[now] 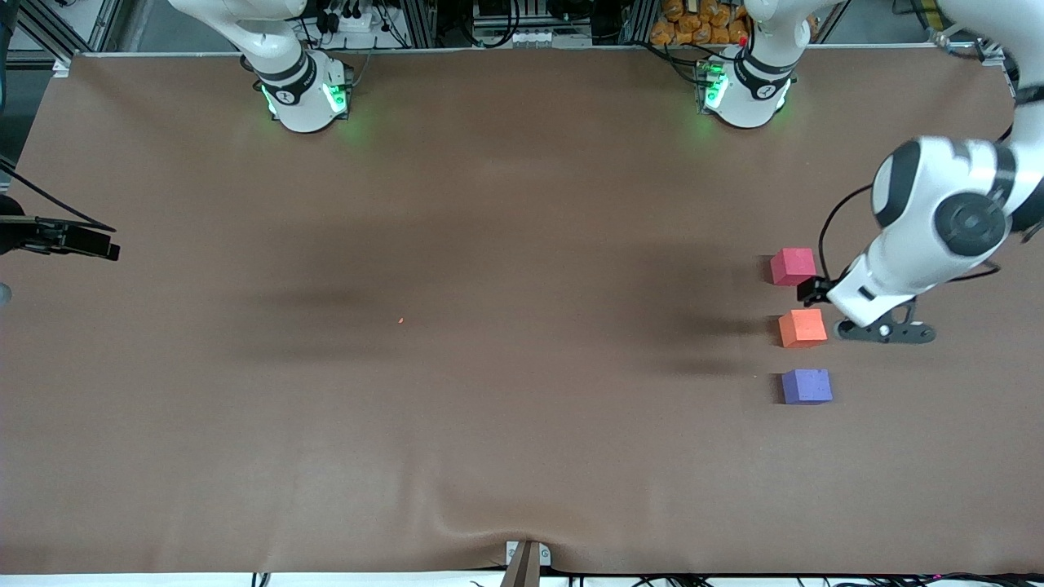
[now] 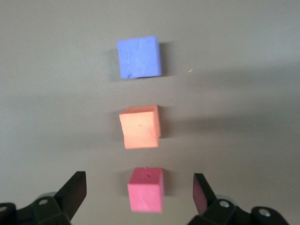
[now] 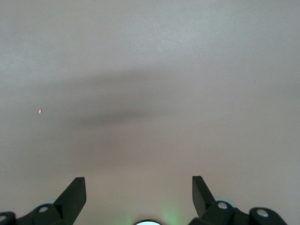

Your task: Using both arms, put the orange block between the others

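Note:
Three cubes lie in a row near the left arm's end of the table. The orange block [image 1: 802, 328] [image 2: 139, 127] rests on the table between the others: the pinkish-red cube [image 1: 793, 267] [image 2: 146, 190] farther from the front camera and the purple-blue cube [image 1: 807, 386] [image 2: 138, 57] nearer to it. Small gaps separate them. My left gripper [image 1: 818, 290] [image 2: 139, 177] hangs open above the table beside the pinkish-red and orange cubes, holding nothing. My right gripper [image 3: 139, 185] is open and empty over bare table, away from the cubes.
The brown table cover [image 1: 489, 408] spreads wide toward the right arm's end, with a tiny orange speck [image 1: 400, 319] [image 3: 40, 111] on it. The arms' green-lit bases [image 1: 306, 94] [image 1: 746, 90] stand along the edge farthest from the front camera.

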Available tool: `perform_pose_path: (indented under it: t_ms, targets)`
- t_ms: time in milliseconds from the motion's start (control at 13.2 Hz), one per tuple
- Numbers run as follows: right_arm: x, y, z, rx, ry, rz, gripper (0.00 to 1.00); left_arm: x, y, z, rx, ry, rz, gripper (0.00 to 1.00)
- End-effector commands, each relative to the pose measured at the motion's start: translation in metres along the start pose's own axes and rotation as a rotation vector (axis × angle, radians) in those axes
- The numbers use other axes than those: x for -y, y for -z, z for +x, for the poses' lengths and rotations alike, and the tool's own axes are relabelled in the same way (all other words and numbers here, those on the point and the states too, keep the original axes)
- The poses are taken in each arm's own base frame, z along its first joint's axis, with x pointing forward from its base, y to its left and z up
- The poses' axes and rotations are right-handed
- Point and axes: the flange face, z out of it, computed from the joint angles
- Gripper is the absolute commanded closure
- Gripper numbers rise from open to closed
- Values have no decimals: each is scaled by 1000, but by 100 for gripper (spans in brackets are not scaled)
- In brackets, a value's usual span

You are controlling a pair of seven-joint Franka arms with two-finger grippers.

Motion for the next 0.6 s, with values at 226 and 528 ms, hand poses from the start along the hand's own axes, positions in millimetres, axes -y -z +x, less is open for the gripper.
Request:
perform_pose_path:
  t_ms: [226,528]
  targets:
    - [-3,3,-1,-7,-5,12,0,22,149,-7,0,52,-63,0]
    - [-2,3,-1,-7,-4,12,0,16,177,-22,-12,55,-60,0]
